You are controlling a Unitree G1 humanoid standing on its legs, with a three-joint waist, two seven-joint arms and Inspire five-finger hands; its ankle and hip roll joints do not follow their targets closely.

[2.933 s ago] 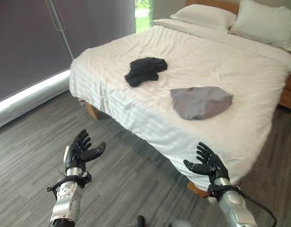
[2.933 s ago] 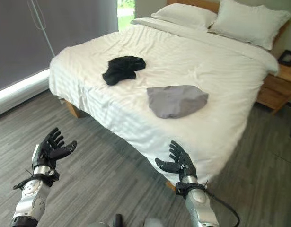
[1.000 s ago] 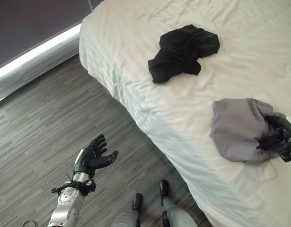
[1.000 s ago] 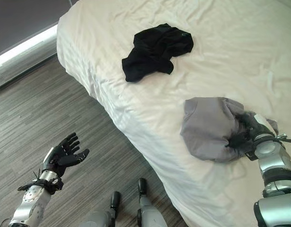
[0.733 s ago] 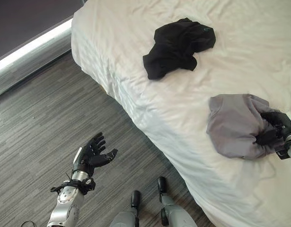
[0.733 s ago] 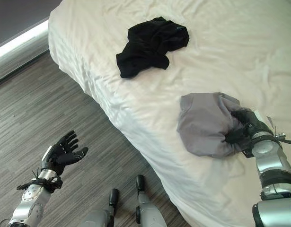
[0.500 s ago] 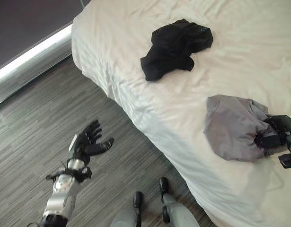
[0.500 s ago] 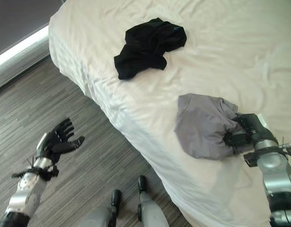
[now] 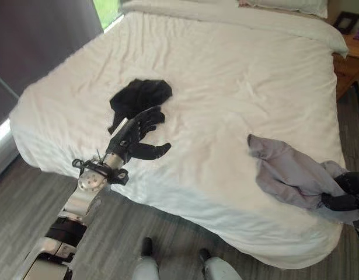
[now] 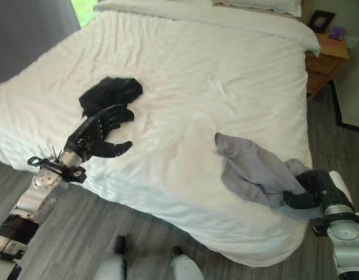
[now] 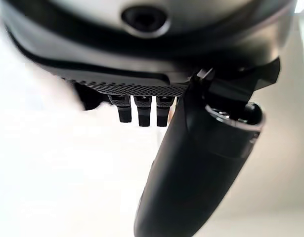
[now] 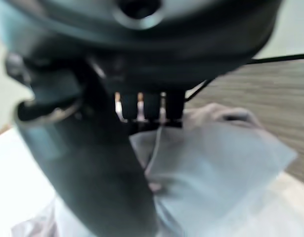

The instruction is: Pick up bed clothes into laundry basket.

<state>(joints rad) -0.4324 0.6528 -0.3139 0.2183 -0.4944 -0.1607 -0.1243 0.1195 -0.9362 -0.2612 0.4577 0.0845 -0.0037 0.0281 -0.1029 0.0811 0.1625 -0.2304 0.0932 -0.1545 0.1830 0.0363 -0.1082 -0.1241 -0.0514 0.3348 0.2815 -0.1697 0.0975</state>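
A: Biggest first. Wide bed [image 9: 237,70], white sheet wrinkled all over, near edge hanging down toward grey plank floor [image 10: 80,239]. Pillows [image 9: 284,4] up at the far end. Wooden nightstand [image 10: 322,61] just beside the bed's far right corner, small dark picture frame [image 10: 319,20] standing on it.

B: And the clothes?

A: Two pieces, well apart. Grey garment [image 10: 255,169] strung out across the near right part of the bed, one end up on the sheet, the other drawn down to the corner edge. Black garment [image 9: 137,98] crumpled in a heap on the left part of the sheet, lying loose, touched by nothing.

B: Right hand?

A: Right hand [image 10: 310,189] at the near right corner of the bed, dark fingers curled tight into the lower end of the grey garment, bunching the cloth. Same seen in the right wrist view: pale grey fabric [image 12: 211,163] gathered just past the thumb [image 12: 92,163], floor planks behind.

B: Left hand?

A: Left hand [image 9: 135,137] raised over the left part of the bed, just in front of the black garment, apart from it. Fingers [image 10: 112,119] spread and nearly straight, thumb sticking out sideways, nothing held. In the left wrist view, fingertips [image 11: 139,116] in a row beside the thumb, white sheet beyond.

B: Basket?

A: Cannot tell.
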